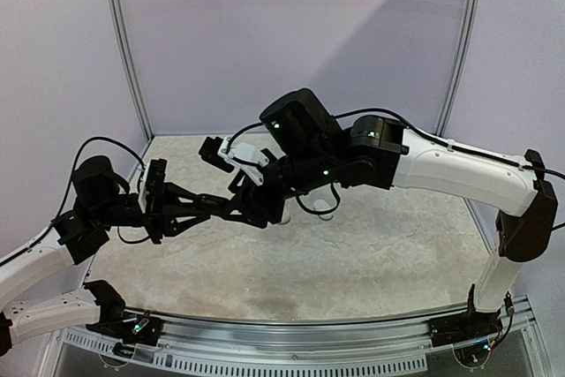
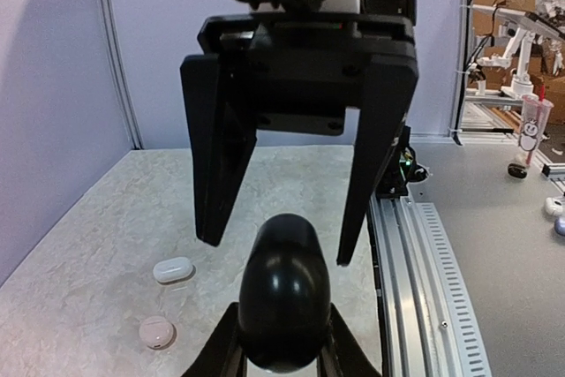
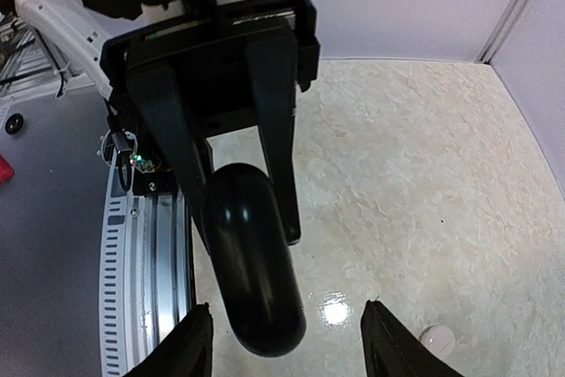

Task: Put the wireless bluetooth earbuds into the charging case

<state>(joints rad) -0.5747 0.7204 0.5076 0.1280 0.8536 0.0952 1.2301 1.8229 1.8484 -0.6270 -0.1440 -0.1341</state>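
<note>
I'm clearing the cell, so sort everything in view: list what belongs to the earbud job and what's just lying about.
Job: black case, shut in the left gripper; open right gripper facing it; white case and pinkish case on the table.
Lying about: cup with straw, cardboard boxes, both beyond the table.

The left arm (image 1: pixel 53 262) and right arm (image 1: pixel 459 169) reach inward and meet nose to nose above the worktop's middle. The left gripper (image 2: pixel 282 350) is clamped on a black case (image 2: pixel 284 297). The right gripper (image 2: pixel 279 245) faces it, fingers spread either side, not touching.
</note>
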